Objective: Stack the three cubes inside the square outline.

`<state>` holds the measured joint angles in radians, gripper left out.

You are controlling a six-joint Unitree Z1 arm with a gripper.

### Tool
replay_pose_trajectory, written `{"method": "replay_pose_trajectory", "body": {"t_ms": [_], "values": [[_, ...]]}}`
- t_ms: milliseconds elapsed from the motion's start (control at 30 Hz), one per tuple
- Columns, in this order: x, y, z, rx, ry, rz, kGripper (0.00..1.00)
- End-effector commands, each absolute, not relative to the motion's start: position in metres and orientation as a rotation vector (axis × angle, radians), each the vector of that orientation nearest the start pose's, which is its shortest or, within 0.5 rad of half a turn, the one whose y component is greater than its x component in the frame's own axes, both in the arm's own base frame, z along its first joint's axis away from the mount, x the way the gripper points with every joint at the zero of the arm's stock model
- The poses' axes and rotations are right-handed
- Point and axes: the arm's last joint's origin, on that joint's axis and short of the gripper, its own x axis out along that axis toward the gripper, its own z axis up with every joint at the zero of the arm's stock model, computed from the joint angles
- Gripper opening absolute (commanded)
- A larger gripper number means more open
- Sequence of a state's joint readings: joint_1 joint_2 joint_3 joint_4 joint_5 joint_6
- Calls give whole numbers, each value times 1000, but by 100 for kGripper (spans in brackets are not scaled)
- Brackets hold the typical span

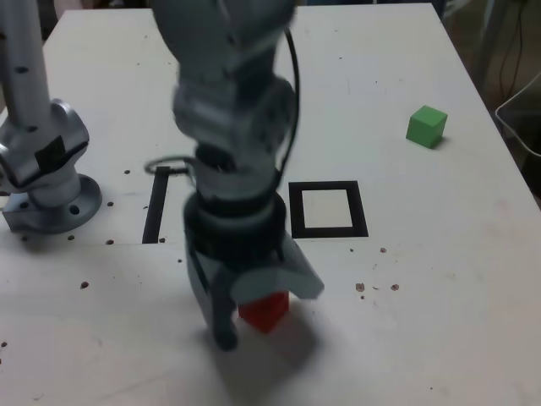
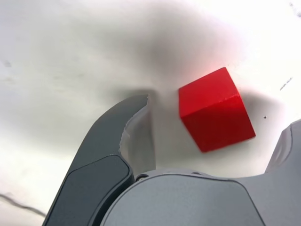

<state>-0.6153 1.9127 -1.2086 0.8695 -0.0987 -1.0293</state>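
**Tool over the red block**

The tool (image 1: 258, 317) is spread wide, with the red block (image 1: 265, 310) on the white table (image 1: 439, 279) between its two fingers (not squeezed). The black square (image 1: 328, 209) is near. The green block (image 1: 426, 126) sits far off.

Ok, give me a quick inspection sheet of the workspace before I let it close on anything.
Surface: white table, dark specks.
Job's things: red cube between the open jaws, on the table; green cube far off at the exterior view's right; square outline empty; yellow cube not seen.
Clutter: black strip.
Grippers: gripper open, low around the red cube.
Cables: black cable along the arm.
Surroundings: arm base; pale wires off the table's edge.
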Motion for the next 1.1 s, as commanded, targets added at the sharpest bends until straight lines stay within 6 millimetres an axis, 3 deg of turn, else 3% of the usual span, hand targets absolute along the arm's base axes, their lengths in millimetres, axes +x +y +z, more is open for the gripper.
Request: {"method": "replay_pose_trajectory", "body": {"t_ms": [0, 233, 467, 767, 1067], "values": [[263, -187, 214, -391, 1603, 296, 89], [267, -177, 213, -393, 1595, 371, 82], [263, -172, 212, -380, 1621, 437, 65], [263, -172, 214, -394, 1623, 436, 50], [263, -173, 215, -400, 1612, 416, 49]]}}
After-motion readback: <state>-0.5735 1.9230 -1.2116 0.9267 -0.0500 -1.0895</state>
